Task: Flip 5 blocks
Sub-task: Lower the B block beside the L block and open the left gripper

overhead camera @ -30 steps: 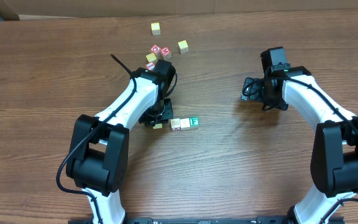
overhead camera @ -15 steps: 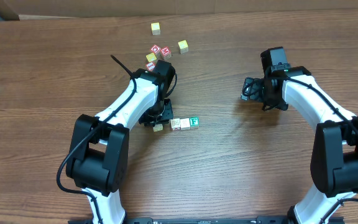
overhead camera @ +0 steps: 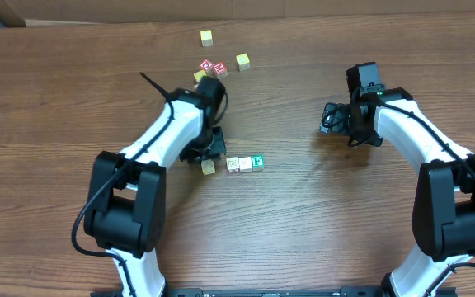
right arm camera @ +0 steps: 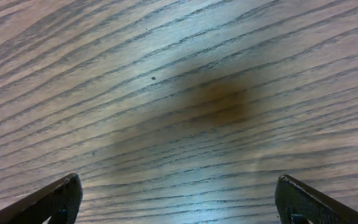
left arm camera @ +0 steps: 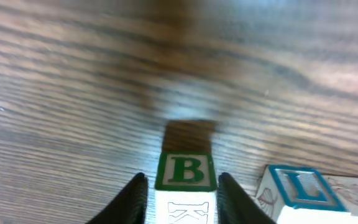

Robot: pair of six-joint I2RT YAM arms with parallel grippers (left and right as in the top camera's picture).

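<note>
"Which one has the left gripper (left arm camera: 182, 185) got?"

"None right now. The gripper is around the B block, a finger at each side. The green letter is on a face turned toward the wrist, and a pale face with a K is turned toward it too. There's a dark shadow on the table (overhead camera: 303, 231) just beyond it. I can't tell whether the block is sitting on the wood or is raised a touch."

"And the other blocks?"

"Just to its right is a short row. There are two pale blocks (overhead camera: 232, 164) touching each other, then the green-faced block (overhead camera: 257, 162) up against them. From the wrist, the block beside the B block shows a blue L (left arm camera: 297, 191)."

"What about the right gripper (overhead camera: 332, 118)?"

"It's well apart, over on the right side of the table. Its jaws are spread wide, with only bare wood grain between them."

"And that lot at the far side?"

"Two red-faced cubes (overhead camera: 213, 67) sit side by side, just past the left arm's wrist. There are yellow cubes (overhead camera: 242, 60) near them, and one yellow cube sits farther back on its own."
</note>
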